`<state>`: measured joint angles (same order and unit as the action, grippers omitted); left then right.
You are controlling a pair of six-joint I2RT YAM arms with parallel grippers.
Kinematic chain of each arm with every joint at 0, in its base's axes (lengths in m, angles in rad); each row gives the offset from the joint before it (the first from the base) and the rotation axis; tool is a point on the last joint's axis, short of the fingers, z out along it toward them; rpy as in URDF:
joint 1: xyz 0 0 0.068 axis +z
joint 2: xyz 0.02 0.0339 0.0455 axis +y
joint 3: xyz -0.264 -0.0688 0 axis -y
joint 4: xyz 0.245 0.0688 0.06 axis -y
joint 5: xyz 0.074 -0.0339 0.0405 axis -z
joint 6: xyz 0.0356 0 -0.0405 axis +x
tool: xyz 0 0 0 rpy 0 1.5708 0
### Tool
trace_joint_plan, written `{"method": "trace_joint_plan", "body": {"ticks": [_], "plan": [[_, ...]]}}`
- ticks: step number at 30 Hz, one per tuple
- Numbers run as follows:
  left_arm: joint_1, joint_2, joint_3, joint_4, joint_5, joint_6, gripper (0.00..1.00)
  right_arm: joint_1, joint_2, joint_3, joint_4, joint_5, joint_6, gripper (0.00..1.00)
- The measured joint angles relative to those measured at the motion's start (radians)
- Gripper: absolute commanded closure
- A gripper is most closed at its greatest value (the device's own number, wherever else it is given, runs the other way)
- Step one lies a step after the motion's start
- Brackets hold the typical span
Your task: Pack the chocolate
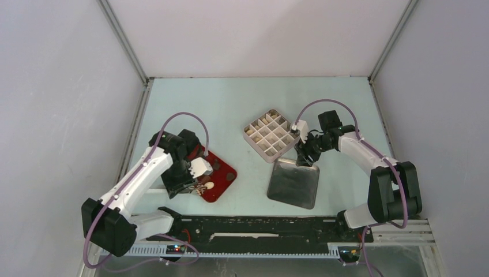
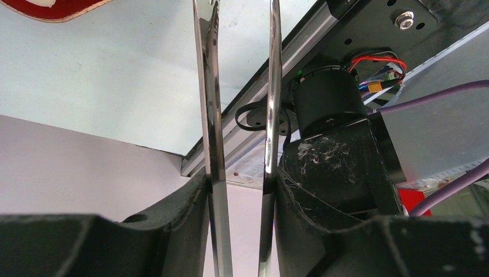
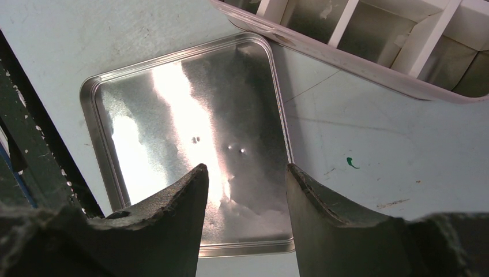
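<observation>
Pale blue-green table (image 1: 230, 104), grey walls on three sides. Two white-and-black arms are bolted at the near edge: the left arm (image 1: 138, 173) is bent in over the table's left half, the right arm (image 1: 363, 153) reaches inward toward the middle.

Flat square silver metal tray (image 1: 294, 184) (image 3: 190, 115) lies right of centre, shiny, rim raised. Its far edge sits just beside the near corner of the white square gridded box (image 1: 271, 135) (image 3: 403, 52); I cannot tell whether they touch.

Red rounded-square tray (image 1: 222, 173) (image 2: 52, 8) lies left of centre, well apart from the box.

Left gripper (image 1: 187, 179) (image 2: 239, 179) hangs over bare table just left of the red tray, its fingers clamped on the outsides of a pair of polished metal tongs (image 2: 210, 86). In the left wrist view the two blades run side by side with a gap between them. The tips are out of frame, so whether they pinch anything cannot be told.

Right gripper (image 1: 304, 154) (image 3: 247, 170) hovers over the silver tray's far edge, jaws spread, nothing between them.

Chocolate (image 1: 209, 185): small pieces on the red tray, one cream oval near its front edge and dark lumps farther back. The left gripper hides some of them.
</observation>
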<state>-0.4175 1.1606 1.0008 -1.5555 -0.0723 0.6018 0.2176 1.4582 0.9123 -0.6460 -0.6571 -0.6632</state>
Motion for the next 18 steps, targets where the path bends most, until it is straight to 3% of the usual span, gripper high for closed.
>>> {"method": "trace_joint_plan", "body": {"ticks": [18], "plan": [[0.0,0.016,0.048,0.012,-0.075,0.0,0.52,0.001,0.0,0.001,-0.003,0.001,0.0,0.46]]}}
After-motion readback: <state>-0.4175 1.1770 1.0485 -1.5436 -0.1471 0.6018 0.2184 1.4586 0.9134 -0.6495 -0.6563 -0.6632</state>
